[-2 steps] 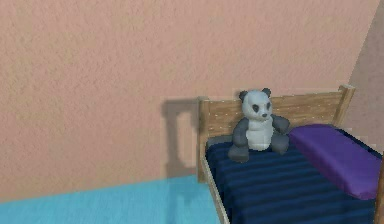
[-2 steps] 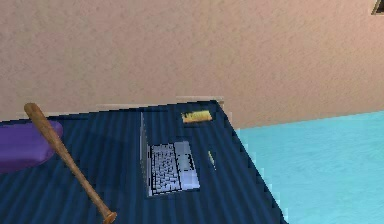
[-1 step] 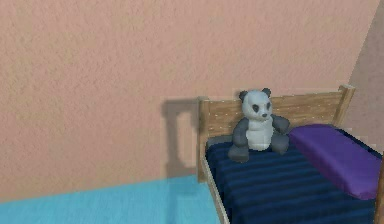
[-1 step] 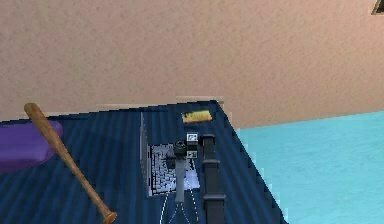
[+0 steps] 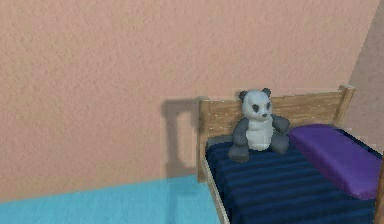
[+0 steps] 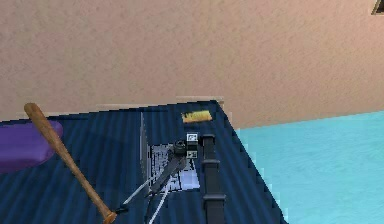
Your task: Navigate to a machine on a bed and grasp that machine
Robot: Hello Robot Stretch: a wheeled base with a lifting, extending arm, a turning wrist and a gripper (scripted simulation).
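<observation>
A flat grey machine (image 6: pixel 166 168) that looks like an open laptop lies on the bed's dark blue striped cover (image 6: pixel 100 150), its thin screen upright at its left side. My arm (image 6: pixel 212 190) rises from the bottom edge of the arm side view, with two white marker squares (image 6: pixel 190 146) at its far end. The gripper (image 6: pixel 172 160) lies left of them, at the grey machine. With that machine on the bed behind it, I cannot tell whether the gripper holds anything. The bed (image 5: pixel 290 180) also stands at the forward view's right.
A wooden baseball bat (image 6: pixel 68 160) lies slantwise on the bed, left of the machine, by a purple pillow (image 6: pixel 25 145). A small yellowish thing (image 6: pixel 200 117) sits at the bed's far edge. A panda toy (image 5: pixel 258 125) leans on the wooden headboard (image 5: pixel 300 108). Cyan floor (image 6: pixel 320 160) lies beside the bed.
</observation>
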